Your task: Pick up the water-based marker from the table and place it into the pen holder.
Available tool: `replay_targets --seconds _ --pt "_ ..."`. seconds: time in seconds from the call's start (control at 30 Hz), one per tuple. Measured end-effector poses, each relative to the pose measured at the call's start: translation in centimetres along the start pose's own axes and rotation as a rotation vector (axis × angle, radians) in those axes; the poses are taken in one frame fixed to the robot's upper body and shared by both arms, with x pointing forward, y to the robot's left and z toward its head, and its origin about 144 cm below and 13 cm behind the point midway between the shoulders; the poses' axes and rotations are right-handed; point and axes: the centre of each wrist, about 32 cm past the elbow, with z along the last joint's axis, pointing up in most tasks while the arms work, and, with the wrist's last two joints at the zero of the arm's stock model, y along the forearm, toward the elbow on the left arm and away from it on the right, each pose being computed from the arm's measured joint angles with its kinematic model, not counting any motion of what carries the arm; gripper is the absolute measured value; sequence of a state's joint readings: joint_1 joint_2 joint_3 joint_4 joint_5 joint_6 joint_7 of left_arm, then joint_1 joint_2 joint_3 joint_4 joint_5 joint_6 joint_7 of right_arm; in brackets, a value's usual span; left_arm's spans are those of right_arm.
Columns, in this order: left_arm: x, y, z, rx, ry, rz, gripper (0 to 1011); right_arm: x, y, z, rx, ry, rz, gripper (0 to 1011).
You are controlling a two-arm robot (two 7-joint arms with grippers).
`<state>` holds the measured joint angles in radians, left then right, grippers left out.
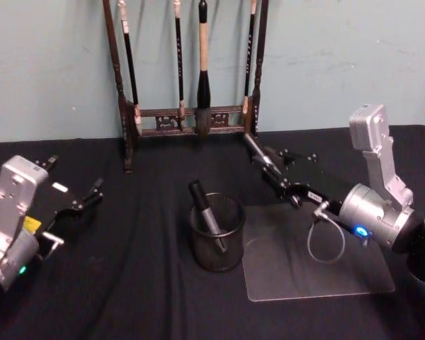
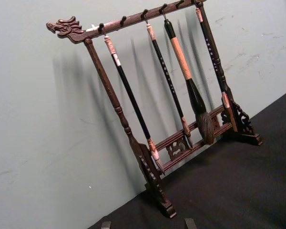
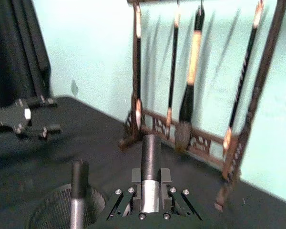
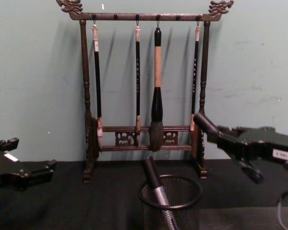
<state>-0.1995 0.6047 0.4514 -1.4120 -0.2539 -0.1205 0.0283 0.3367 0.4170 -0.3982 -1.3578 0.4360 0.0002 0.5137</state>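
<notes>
Pinches slim black-and-silver marker (image 1: 258, 154) in right claw (image 1: 275, 173); yet to drop into black wire-mesh cup (image 1: 230, 246) below-left; left claw (image 1: 76, 177) spread, idle.

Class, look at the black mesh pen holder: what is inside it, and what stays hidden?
One dark marker with a grey barrel leans inside the pen holder, its top sticking above the rim. Its lower end and the holder's floor are obscured by mesh.

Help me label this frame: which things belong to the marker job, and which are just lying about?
Job: right gripper, the marker it holds, pen holder, second marker inside it.
Lying about: brush rack with hanging brushes, clear mat, left gripper parked open at left.
</notes>
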Motion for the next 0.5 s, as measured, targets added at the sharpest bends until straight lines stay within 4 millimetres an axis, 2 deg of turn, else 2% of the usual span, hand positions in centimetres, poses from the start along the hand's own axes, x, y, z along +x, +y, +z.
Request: replay_targets --seconds 0.2,0.5 --pt "0.0 0.0 0.0 0.000 0.000 0.000 1001 -0.3 1.7 0.0 0.098 -0.007 0.052 237" --pt "0.0 0.0 0.0 0.000 0.000 0.000 1001 -0.7 4.7 -0.2 0.139 -0.004 0.132 237"
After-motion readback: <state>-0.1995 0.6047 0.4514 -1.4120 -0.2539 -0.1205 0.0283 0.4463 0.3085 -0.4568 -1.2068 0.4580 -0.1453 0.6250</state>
